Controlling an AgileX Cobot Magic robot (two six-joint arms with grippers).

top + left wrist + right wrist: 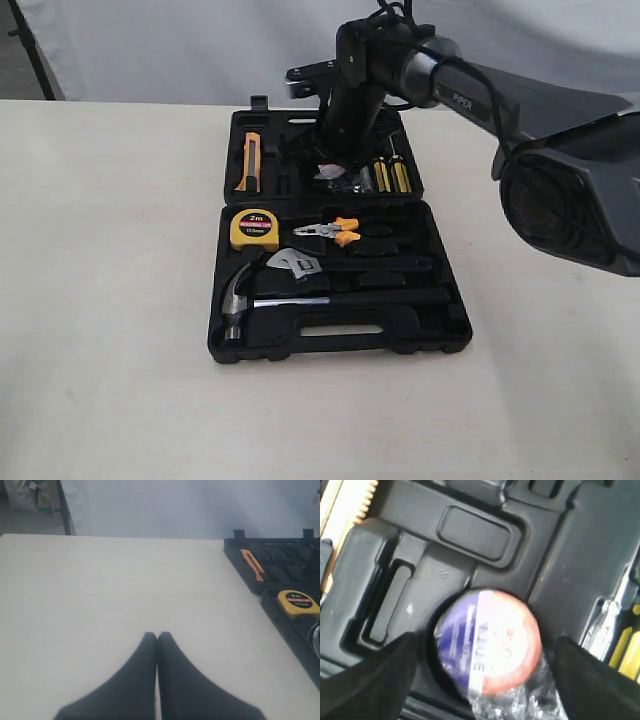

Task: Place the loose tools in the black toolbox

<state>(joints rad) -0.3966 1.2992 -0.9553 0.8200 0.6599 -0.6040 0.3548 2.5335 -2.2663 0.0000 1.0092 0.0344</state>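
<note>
Already hammer (240, 300) and wrench (296, 265) lie in the black toolbox (440, 332); the tape roll (487, 640) seems seated beneath the wide-spread right end effector (486, 647); left end effector (157, 636) pinched closed

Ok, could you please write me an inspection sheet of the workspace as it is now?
Surface: white table, black toolbox on it.
Job's things: toolbox open; hammer and wrench lie in its near half; tape roll sits in a round recess of the far half.
Clutter: tape measure, pliers, crinkled clear plastic beside the roll.
Grippers: left gripper shut over the table; right gripper open, astride the roll.
Cables: black cable on the right arm.
Surroundings: white backdrop.
</note>
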